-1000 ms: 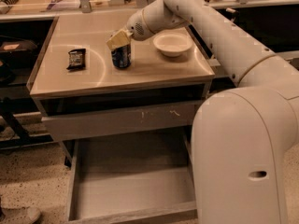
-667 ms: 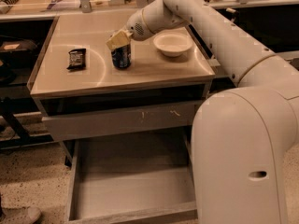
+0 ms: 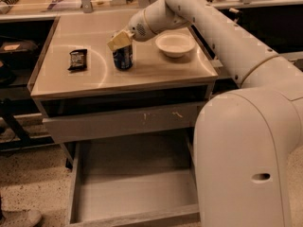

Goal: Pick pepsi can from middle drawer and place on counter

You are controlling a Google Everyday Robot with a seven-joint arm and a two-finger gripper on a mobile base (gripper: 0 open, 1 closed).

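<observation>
pepsi can (image 3: pixel 123 58) upright on the counter (image 3: pixel 85 32), just left of the white bowl (image 3: pixel 175 44)
gripper (image 3: pixel 120 40) is right on top of the can, so straight up looks like the way out imo. Can't tell if it's clamped or loose.

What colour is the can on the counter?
Dark blue pepsi can, camera view; gripper at its top.

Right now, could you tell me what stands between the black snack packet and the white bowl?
The pepsi can stands there on the counter, the gripper at its top, seen in the camera view.
</observation>
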